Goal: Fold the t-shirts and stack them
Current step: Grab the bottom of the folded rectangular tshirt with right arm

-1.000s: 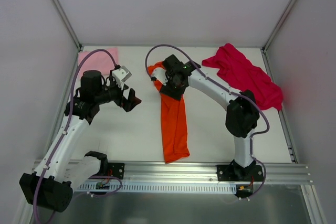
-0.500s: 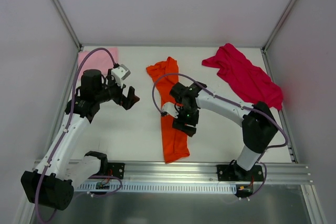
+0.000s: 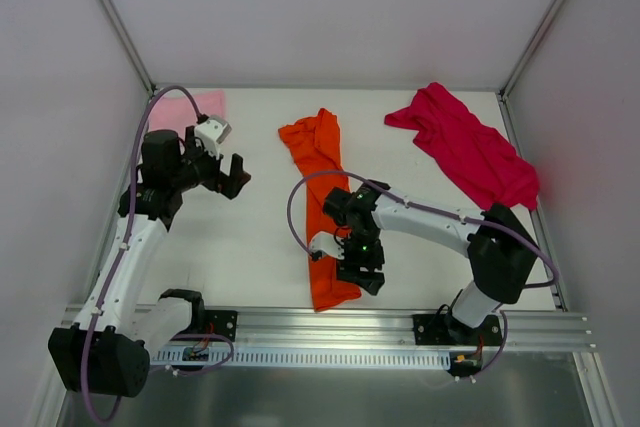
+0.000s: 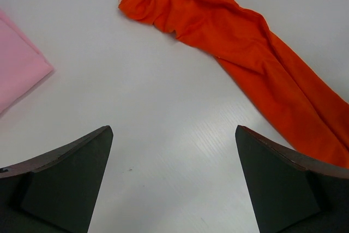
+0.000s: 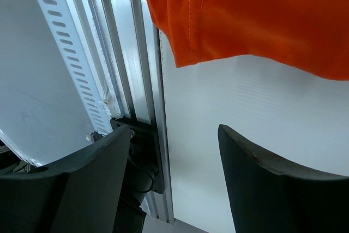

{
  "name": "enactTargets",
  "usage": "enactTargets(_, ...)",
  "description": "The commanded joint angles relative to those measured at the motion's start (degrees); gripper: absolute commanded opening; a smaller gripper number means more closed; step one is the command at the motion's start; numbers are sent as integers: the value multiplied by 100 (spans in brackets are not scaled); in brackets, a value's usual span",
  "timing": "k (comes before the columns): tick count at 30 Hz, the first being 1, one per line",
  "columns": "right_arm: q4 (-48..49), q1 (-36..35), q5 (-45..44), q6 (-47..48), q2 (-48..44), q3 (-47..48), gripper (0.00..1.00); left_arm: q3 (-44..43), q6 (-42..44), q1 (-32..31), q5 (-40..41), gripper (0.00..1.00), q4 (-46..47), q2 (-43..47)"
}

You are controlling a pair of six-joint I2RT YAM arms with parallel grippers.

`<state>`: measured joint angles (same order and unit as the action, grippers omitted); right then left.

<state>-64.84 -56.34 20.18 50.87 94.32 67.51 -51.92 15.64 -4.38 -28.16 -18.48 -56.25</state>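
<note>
The orange t-shirt (image 3: 325, 207) lies as a long crumpled strip down the table's middle; it also shows in the left wrist view (image 4: 240, 42) and the right wrist view (image 5: 262, 15). The pink t-shirt (image 3: 190, 105) lies folded at the back left, its edge in the left wrist view (image 4: 16, 64). The magenta t-shirt (image 3: 465, 142) lies crumpled at the back right. My left gripper (image 3: 233, 177) is open and empty, left of the orange shirt. My right gripper (image 3: 362, 277) is open and empty, over the orange shirt's near end.
The aluminium rail (image 3: 330, 332) with both arm bases runs along the table's near edge and shows in the right wrist view (image 5: 136, 80). White walls enclose the table on the left, back and right.
My right gripper has moved from the orange shirt's far end down along it to its near end, open. The far end now lies uncovered. My left gripper drew slightly back and left.
</note>
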Motion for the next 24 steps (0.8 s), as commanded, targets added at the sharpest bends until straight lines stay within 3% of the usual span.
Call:
enactTargets(1, -143, -114, 144, 152, -63, -27, 70, 42, 9, 95, 74, 99, 73, 61)
enactTargets(10, 402, -509, -217, -130, -11, -167, 74, 455, -140, 596, -57, 99, 231, 210)
enactTargets(15, 857, -1089, -445, -411, 104, -282, 76, 657, -193, 745, -224, 99, 205, 579)
enactTargets(19, 1455, -1415, -1470, -534, -10, -404, 77, 762, -202, 755, -199, 99, 169, 922)
enactTargets(24, 1738, -1406, -1869, -482, 252, -151, 78, 710, -175, 790, -128, 99, 73, 949)
